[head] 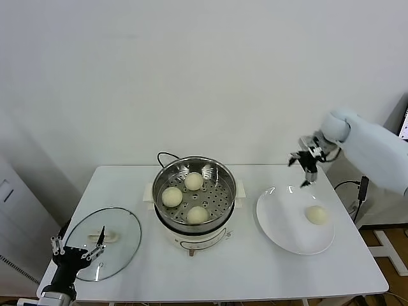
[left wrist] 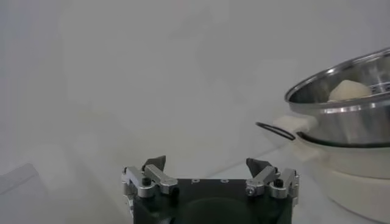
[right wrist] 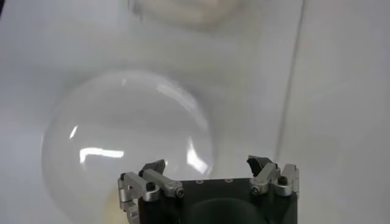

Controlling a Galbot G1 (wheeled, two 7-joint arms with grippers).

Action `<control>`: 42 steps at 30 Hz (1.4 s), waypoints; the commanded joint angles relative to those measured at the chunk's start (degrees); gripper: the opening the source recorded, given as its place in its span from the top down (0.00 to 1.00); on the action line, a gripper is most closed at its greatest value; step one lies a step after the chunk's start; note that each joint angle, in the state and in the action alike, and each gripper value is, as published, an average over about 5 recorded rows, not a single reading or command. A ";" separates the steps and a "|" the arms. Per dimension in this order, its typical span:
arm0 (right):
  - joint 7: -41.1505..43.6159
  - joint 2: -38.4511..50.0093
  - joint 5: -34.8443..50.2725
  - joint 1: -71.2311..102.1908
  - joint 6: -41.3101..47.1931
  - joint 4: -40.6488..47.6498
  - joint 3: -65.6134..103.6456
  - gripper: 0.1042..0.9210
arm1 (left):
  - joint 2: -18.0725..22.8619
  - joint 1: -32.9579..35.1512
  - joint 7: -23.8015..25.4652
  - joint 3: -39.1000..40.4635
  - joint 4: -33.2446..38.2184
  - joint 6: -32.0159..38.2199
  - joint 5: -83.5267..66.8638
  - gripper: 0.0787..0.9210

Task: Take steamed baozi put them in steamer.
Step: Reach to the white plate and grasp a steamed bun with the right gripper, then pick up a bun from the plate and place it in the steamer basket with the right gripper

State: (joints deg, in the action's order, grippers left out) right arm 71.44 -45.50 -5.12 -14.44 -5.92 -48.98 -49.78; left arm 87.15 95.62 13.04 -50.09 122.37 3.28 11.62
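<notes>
Steel steamer [head: 194, 197] mid-table, three cream-white baozi [head: 172, 196] on perforated tray; fourth baozi [head: 316, 215] alone on white plate [head: 280, 229]; glass lid [head: 121, 239] left; right gripper [head: 305, 167] above plate's far rim, fingers spread, empty; left gripper [head: 76, 250] parked over lid, fingers apart, empty.

A plain white wall [head: 191, 70] fills the whole upper part of the head view, evenly lit, with no windows or marks on it. In front of it stands a white rectangular table [head: 255, 268], its far edge close to the wall. To the left of the table, a pale grey cabinet or panel [head: 16, 210] rises from the floor. On the right, beyond the table's corner, a strip of brown floor [head: 382, 236] shows, crossed by a white metal frame [head: 392, 248] and a black cable [head: 347, 188].
</notes>
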 commanded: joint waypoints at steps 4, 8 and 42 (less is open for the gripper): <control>-0.35 1.17 -9.01 13.49 -0.47 7.78 11.28 0.12 | 0.17 0.12 -0.08 -0.24 -0.61 -0.06 0.46 0.12; -0.34 1.06 -9.74 14.76 -0.40 7.80 11.76 0.12 | 0.09 0.17 -0.09 -0.55 -0.73 -0.08 0.40 0.12; -3.86 0.94 -1.76 8.39 2.71 1.23 5.43 0.59 | 0.51 0.59 -0.06 -0.79 -0.24 0.54 -0.05 0.12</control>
State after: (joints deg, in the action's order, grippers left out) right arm 67.73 -44.85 -14.28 -1.16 -5.14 -43.92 -39.35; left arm 87.57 96.10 12.95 -50.85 121.88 3.78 11.63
